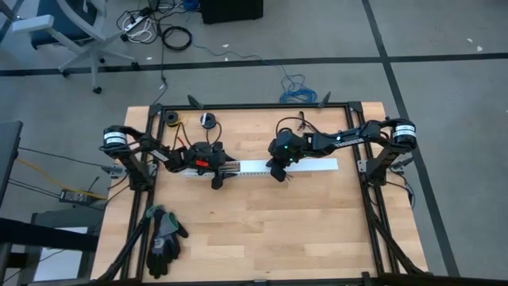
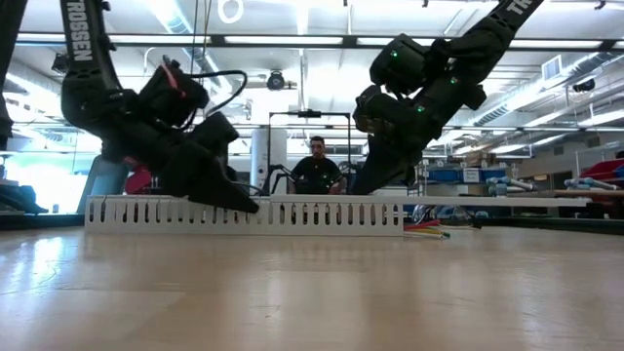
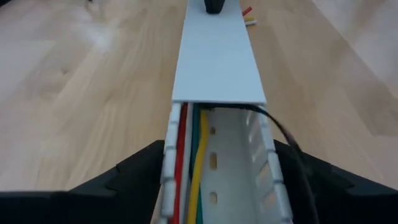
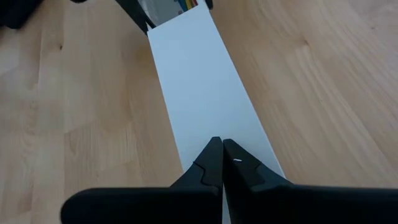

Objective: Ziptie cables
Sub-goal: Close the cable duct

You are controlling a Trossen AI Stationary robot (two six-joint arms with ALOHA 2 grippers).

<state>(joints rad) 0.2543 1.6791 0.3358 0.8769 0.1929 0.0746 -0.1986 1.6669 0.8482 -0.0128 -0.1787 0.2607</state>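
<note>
Cables (image 3: 193,162) sit in duct (image 3: 239,168), lid (image 4: 202,93) part on; left claw (image 3: 217,186) released astride it, right claw (image 4: 222,163) clenched atop lid, no ziptie yet.

Left gripper (image 1: 216,179) is hanging low over mid-table, fingers (image 3: 124,177) spreading wide apart; right gripper (image 4: 222,155) is reaching in from opposite, fingertips pinching tightly together, pointing down.

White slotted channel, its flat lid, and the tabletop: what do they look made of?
White slotted channel: likely moulded plastic, with evenly punched slots and thin, slightly glossy walls. Flat white lid: probably matching plastic, smooth and matte. Tabletop: wood, pale planks with visible grain, light sheen.
</note>
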